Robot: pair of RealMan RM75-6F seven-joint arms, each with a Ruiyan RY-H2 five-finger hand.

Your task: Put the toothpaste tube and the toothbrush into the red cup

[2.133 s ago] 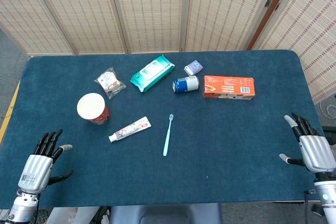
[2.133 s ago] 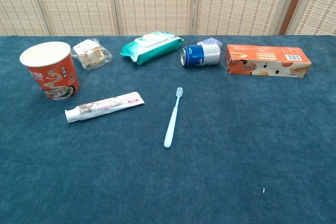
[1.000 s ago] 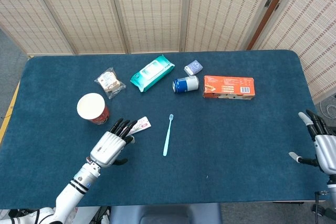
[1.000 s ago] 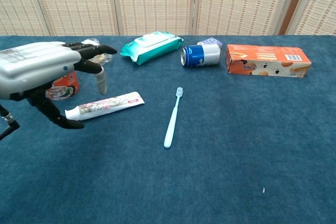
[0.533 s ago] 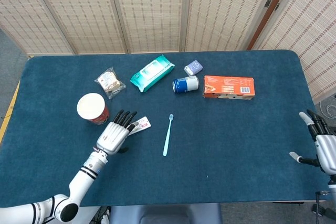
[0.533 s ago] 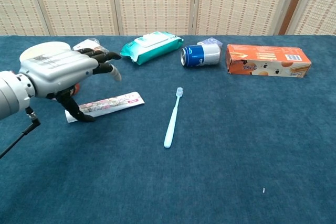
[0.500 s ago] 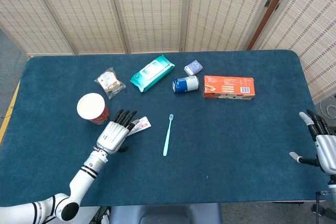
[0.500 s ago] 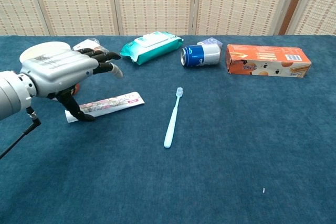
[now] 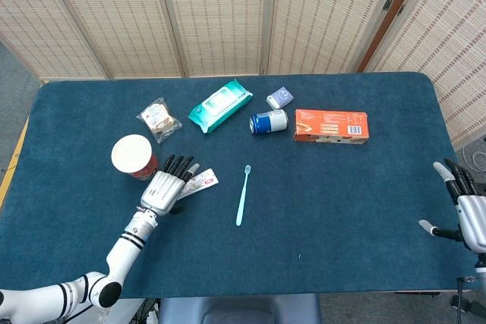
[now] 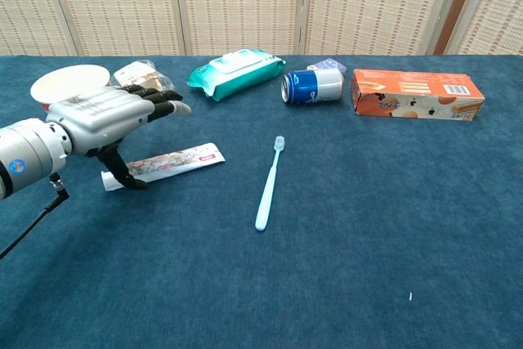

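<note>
Left hand point(image 10: 102, 116) hovers over the cap end of the toothpaste tube point(image 10: 176, 160), fingers point(image 10: 167, 107) spread and stretched forward, thumb hooked down by the tube's cap; whether it touches the tube, I cannot tell. Nothing is gripped. From the head view, that hand point(image 9: 162, 189) covers the tube's left part, with only the crimped end point(image 9: 203, 181) peeking out to its right.

The red cup point(image 10: 64, 87) stands upright just behind the hand, white rim up; in the head view the cup point(image 9: 132, 155) shows a pale inside with nothing visible in it. The toothbrush point(image 10: 269, 182) lies flat on the blue worktop point(image 10: 368, 226), well right of the tube, bristle head pointing away from the robot.

Along the back: a small clear snack packet point(image 10: 140, 77), a teal wipes pack point(image 10: 234, 69), a blue can point(image 10: 311, 86) on its side, and an orange box point(image 10: 417, 94) lying flat.

Right hand point(image 9: 465, 209) sits at the worktop's far right edge in the head view, fingers extended, thumb out, empty.
</note>
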